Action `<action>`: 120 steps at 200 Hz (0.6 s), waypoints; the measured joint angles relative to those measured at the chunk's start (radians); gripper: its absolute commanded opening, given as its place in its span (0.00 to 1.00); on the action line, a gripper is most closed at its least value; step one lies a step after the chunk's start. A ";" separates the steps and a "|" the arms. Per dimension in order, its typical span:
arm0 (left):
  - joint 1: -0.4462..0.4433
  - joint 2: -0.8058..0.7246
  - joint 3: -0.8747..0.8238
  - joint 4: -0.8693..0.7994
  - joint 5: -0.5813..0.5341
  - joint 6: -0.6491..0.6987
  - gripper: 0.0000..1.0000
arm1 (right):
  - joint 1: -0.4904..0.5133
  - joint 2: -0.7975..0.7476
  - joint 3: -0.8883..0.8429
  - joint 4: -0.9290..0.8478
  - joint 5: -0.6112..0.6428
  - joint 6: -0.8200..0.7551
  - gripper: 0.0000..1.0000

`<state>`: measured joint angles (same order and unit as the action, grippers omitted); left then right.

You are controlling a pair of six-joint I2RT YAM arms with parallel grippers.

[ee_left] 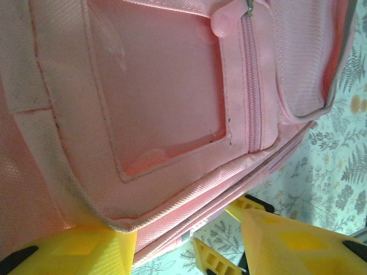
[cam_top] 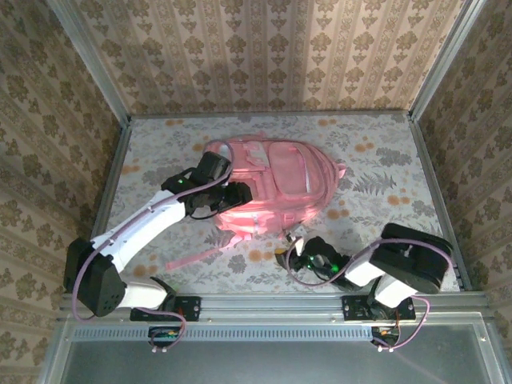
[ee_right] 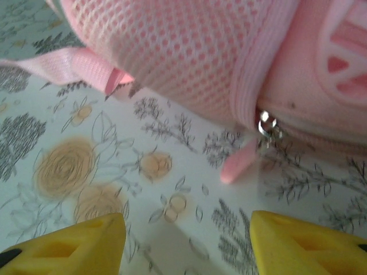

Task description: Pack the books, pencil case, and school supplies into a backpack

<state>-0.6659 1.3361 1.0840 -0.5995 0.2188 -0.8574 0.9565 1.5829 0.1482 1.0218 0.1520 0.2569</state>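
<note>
The pink backpack lies flat in the middle of the table. My left gripper is at its left side. In the left wrist view the backpack has its seamed edge between the yellow fingers of my left gripper. The fabric rests on the left finger and a strip of table shows before the right one. My right gripper is low by the backpack's near edge. In its wrist view my right gripper stands open over bare tablecloth, short of a pink zip tag. The books, pencil case and school supplies are out of view.
A pink strap trails from the backpack toward the near left. A mesh side pocket and a strap loop lie ahead of the right gripper. Metal rails border the floral table.
</note>
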 measured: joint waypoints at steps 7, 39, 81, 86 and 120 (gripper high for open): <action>0.003 0.000 0.000 0.003 0.005 -0.001 0.52 | 0.000 0.041 0.010 0.037 0.012 0.000 0.60; 0.020 -0.003 -0.010 0.011 0.030 -0.003 0.52 | 0.004 0.167 0.032 0.182 0.063 0.000 0.58; 0.039 -0.008 -0.028 0.024 0.058 -0.003 0.51 | 0.003 0.261 0.076 0.267 0.108 -0.010 0.49; 0.040 -0.008 -0.030 0.026 0.059 -0.003 0.51 | 0.003 0.270 0.080 0.274 0.112 -0.014 0.46; 0.046 -0.008 -0.036 0.032 0.066 -0.007 0.51 | -0.006 0.317 0.098 0.316 0.146 -0.026 0.21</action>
<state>-0.6197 1.3281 1.0481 -0.5678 0.2848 -0.8642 0.9504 1.9003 0.2466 1.3376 0.2985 0.2306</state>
